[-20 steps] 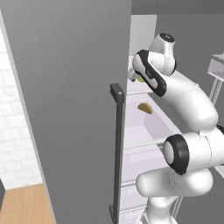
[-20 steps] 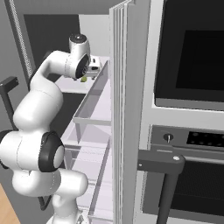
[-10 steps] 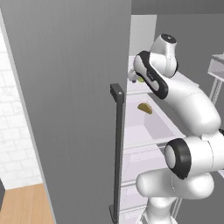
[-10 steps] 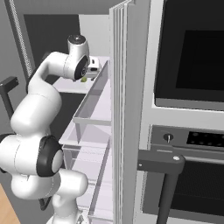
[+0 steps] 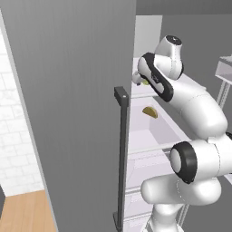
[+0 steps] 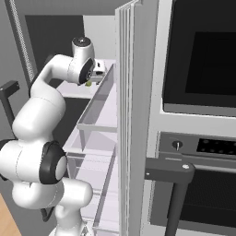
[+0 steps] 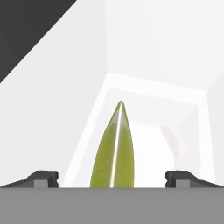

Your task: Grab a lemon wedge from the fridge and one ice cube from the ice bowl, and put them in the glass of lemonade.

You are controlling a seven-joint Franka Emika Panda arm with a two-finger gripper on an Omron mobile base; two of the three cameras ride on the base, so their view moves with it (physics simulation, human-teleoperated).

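Up on the fridge's top shelf, the gripper point(image 7: 111, 177) stands with its two dark fingertips point(image 7: 43, 177) set wide apart, and the lemon wedge point(image 7: 112, 151) rises in the gap between them, thin edge toward the camera. Neither tip touches the wedge, so the jaws are spread and holding nothing; the spacing looks chosen to straddle the wedge before closing.

From the left base camera the wedge point(image 5: 145, 83) peeks out as a small yellow-green spot beside the wrist, a little behind the shelf's front edge. One shelf below lies the darker golden-orange wedge point(image 5: 150, 112), well apart from the hand and not the piece wanted.

Around both, the white interior of the fridge point(image 5: 149, 136) opens behind its grey door point(image 5: 68, 113), swung wide with the black bar handle point(image 5: 121, 154) facing the base. The arm reaches in high, elbow bent, which keeps it above the lower shelves. To the right stands the black-fronted oven column point(image 6: 198, 115).
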